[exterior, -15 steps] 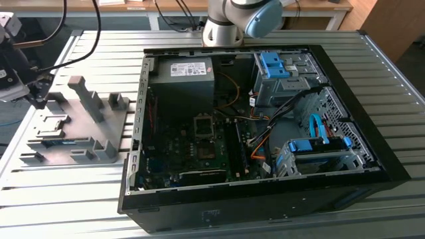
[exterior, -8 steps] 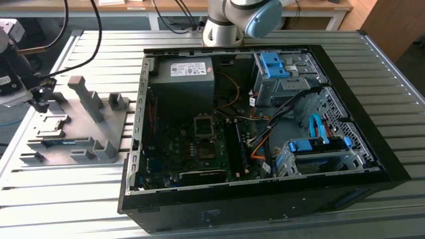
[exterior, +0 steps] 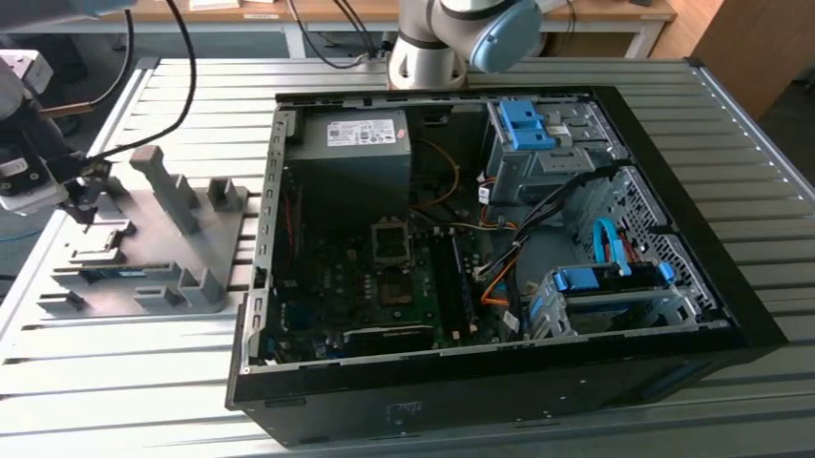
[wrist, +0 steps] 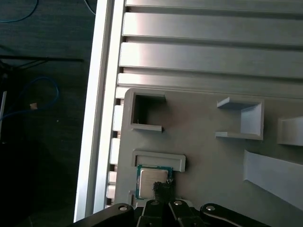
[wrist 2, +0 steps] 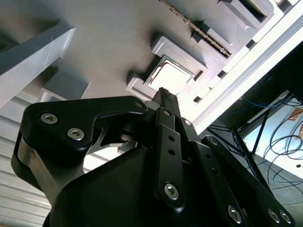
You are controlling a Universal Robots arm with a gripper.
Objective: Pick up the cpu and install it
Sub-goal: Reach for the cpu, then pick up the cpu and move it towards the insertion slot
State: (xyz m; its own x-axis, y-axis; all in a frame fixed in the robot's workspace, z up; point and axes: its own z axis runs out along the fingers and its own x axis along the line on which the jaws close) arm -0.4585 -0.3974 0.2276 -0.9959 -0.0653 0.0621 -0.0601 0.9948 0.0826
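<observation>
The cpu (wrist: 150, 181), a small square chip with a dull silver face, lies flat in a recessed nest of the grey fixture tray (wrist: 208, 156). In the second wrist view the cpu (wrist 2: 169, 77) shines between the nest's raised corners. My gripper (wrist: 162, 189) hangs just above the chip's edge, its black fingertips (wrist 2: 164, 93) pressed together and holding nothing. In the exterior view the gripper (exterior: 84, 196) is over the tray's (exterior: 159, 239) far corner, at the exterior view's left. I cannot tell whether the tips touch the chip.
An open black computer case (exterior: 484, 239) fills the middle of the slatted metal table (exterior: 191, 95), with a motherboard (exterior: 382, 286) and its square socket (exterior: 388, 240) inside. A long green memory stick (exterior: 109, 275) and upright grey holders (exterior: 172, 191) stand on the tray. The arm's base (exterior: 433, 48) is behind the case.
</observation>
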